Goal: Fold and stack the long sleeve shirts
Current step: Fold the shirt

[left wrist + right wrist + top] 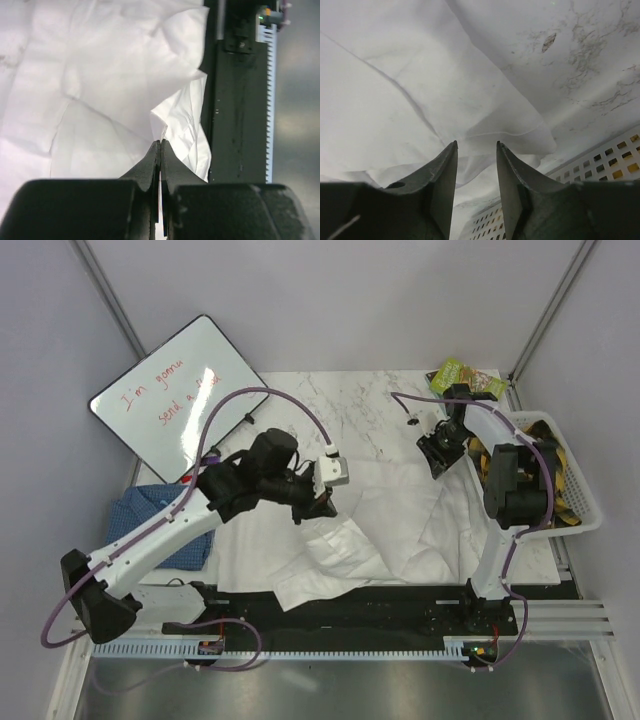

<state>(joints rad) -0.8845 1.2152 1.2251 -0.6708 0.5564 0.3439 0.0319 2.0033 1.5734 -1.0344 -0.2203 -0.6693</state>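
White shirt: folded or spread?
Spread, not folded: the white shirt lies rumpled and open across the marble table, with loose creases and no neat fold.

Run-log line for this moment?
left gripper: shut on white shirt | right gripper: open above white shirt | blue shirt: off to left

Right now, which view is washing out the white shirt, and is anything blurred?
Left wrist: the white shirt blows out toward the upper left, folds faint there; the left gripper is a dark silhouette. Right wrist: even light, creases crisp, the right gripper soft up close. Top view: sharp, but the shirt barely contrasts with the marble table.
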